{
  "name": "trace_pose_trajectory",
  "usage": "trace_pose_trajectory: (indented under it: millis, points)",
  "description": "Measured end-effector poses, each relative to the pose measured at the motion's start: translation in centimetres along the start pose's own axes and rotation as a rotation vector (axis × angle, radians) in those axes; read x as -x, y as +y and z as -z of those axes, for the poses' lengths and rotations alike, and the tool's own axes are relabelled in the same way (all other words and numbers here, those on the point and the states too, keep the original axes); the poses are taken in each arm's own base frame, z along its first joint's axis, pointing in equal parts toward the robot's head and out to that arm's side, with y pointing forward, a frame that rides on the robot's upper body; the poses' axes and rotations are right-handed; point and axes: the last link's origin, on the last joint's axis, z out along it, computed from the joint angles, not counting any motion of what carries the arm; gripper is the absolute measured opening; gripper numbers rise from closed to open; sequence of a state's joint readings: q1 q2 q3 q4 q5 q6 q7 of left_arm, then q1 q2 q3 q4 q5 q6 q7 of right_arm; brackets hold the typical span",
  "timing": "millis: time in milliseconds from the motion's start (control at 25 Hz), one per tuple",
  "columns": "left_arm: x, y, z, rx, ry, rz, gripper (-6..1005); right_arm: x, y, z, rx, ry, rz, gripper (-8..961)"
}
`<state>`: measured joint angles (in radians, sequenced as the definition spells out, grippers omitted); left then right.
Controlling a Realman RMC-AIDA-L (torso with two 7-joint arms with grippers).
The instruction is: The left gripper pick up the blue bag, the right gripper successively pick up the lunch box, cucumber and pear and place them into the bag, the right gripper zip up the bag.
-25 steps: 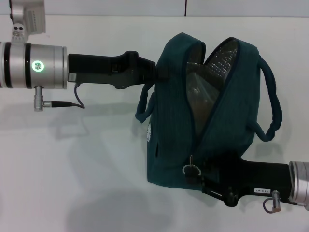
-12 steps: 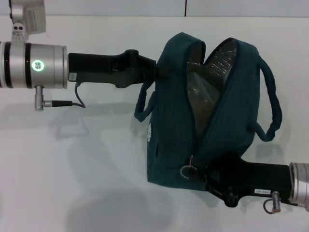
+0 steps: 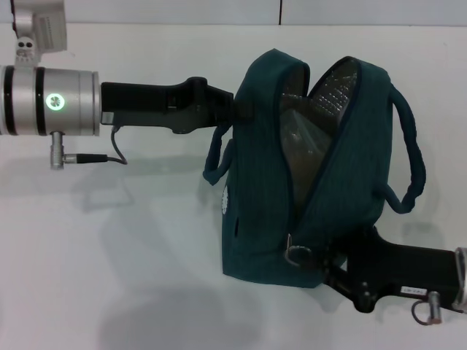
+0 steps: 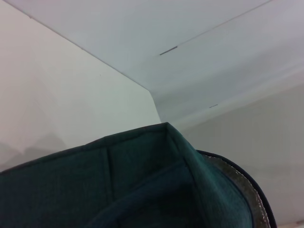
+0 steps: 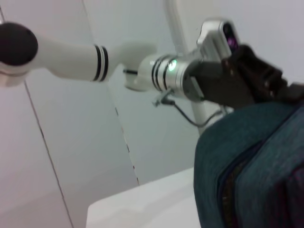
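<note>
The left gripper [image 3: 237,109] clamps the bag [image 3: 255,219] by its top edge, holding it upright over the white table [image 3: 109,255]. The zip gapes open, showing foil lining. The right gripper [image 3: 332,264] sits at the bag's lower corner by the zipper ring [image 3: 297,253]; its jaws are shut. Bare table lies to the left.

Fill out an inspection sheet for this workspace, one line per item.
Surface: white table, bare where visible.
Job's things: blue bag upright, zipper open, foil lining showing; zipper ring at the bag's near end. Lunch box, cucumber, pear: nothing seen.
Clutter: nothing seen.
Grippers: left claw at the bag's far left edge; right claw at the zipper ring.
Cables: grey cable under the left wrist.
Surroundings: white wall behind.
</note>
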<state>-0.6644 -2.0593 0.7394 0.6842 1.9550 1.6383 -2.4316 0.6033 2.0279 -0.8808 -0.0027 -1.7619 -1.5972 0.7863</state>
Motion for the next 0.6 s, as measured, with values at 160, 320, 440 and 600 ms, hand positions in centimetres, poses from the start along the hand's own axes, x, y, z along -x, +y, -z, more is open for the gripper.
trace_pose_trajectory:
  millis: [160,320,440,600]
  points:
    - [0.13,-0.14,0.16,-0.002,0.003,-0.013,54,0.14,0.30,0.78,-0.007,-0.034,0.002,9]
    - [0.22,-0.13,0.03,0.001,0.002,-0.043,54,0.21,0.36,1.01,-0.015,-0.049,0.002,9]
    - [0.43,-0.08,-0.32,0.008,-0.001,-0.067,54,0.26,0.35,1.00,-0.015,-0.052,0.002,9]
    - [0.63,-0.13,-0.42,0.013,0.002,-0.095,54,0.41,0.32,1.02,-0.018,-0.063,0.002,9]
